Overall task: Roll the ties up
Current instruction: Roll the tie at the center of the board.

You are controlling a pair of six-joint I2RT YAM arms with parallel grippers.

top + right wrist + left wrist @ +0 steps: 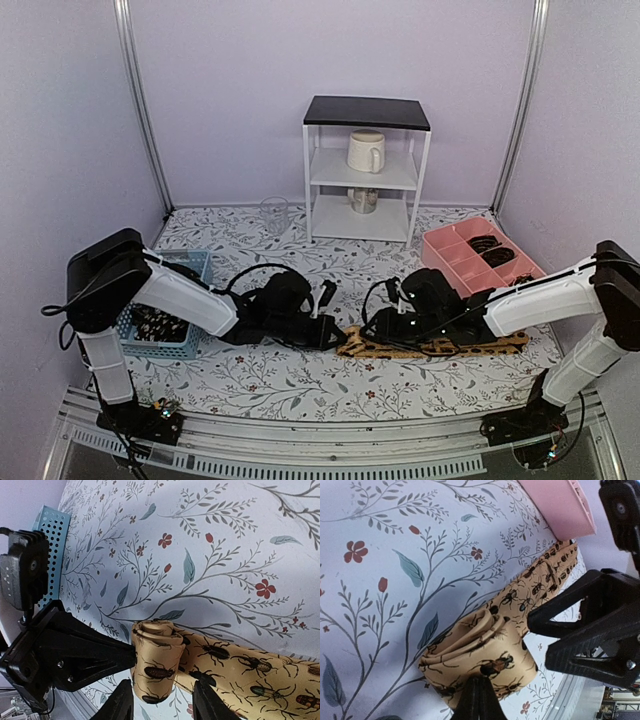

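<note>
Our left gripper [479, 702] pinches the tie [490, 655] at its small roll, lower centre; right gripper [162, 699] gapes around it; most seemingly lies unrolled.

Tie [440, 346] lies flat along the near counter [300, 385], left to right, its rolled end [480, 655] on the left. Left gripper [328, 335] is at the roll from the left. Right gripper [162, 700] straddles the tie just right of the roll. Basket [160, 350] is far left with other ties [155, 325] in it. Tray [440, 245] is back right. Shelf unit [365, 112] is back centre with a mug [366, 151] on its middle shelf. Glass [274, 214] stands left of it.
</note>
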